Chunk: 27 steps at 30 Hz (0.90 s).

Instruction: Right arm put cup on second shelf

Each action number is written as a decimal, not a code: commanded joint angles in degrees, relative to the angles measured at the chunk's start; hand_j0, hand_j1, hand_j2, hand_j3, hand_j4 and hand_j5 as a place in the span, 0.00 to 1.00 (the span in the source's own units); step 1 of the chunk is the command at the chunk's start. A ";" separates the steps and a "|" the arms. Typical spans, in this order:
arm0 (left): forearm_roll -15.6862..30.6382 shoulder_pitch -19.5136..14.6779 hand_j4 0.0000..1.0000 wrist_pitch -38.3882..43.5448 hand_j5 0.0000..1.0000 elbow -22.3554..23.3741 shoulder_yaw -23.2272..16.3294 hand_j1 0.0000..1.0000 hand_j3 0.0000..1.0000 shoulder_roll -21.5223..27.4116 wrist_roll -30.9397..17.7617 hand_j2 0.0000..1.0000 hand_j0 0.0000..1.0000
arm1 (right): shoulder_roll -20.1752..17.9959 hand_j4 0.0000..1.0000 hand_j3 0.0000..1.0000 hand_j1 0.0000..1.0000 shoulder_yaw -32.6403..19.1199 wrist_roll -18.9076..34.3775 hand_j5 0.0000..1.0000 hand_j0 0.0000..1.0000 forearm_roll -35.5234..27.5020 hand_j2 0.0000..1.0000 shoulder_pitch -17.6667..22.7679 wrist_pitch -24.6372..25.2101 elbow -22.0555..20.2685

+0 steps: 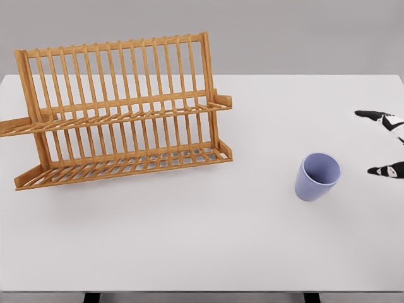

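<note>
— On the white table (189,252), what stands where?

— Toward the right side stands a lavender cup (317,177), upright but seen from above, so its open mouth faces the camera and its base sits lower left of the rim. It rests on the tabletop, nothing touching it.

— And the rack?

— A wooden two-tier dish rack (120,107) sits on the left half of the table, well apart from the cup. It has a tall slatted back, an upper shelf of slats about halfway up and a lower shelf near the tabletop. Both shelves are bare.

— Which hand is in view?

— Only the right hand (386,144), at the right edge of the picture. Two black-tipped fingers (365,114) show, one higher and one lower, spread widely apart with white segments behind them. The fingers are spread and hold nothing.

— How close is it to the cup?

— Near, to the cup's right, with a clear gap of table between the lower fingertip and the cup wall. No contact.
</note>
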 commanded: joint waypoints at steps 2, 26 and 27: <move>-0.02 0.00 1.00 0.02 1.00 0.01 -0.01 1.00 1.00 0.00 -0.02 1.00 1.00 | -0.36 1.00 1.00 1.00 -1.05 -0.02 1.00 1.00 -1.73 1.00 0.00 0.01 0.19; -0.02 0.00 1.00 0.02 1.00 0.01 -0.01 1.00 1.00 0.00 -0.02 1.00 1.00 | -4.41 1.00 1.00 1.00 10.37 -0.37 1.00 1.00 -17.73 1.00 3.69 0.01 -0.25; -0.02 0.00 1.00 0.02 1.00 0.01 -0.01 1.00 1.00 0.00 -0.02 1.00 1.00 | -4.32 1.00 1.00 1.00 10.37 -0.37 1.00 1.00 -17.73 1.00 4.21 0.01 -0.25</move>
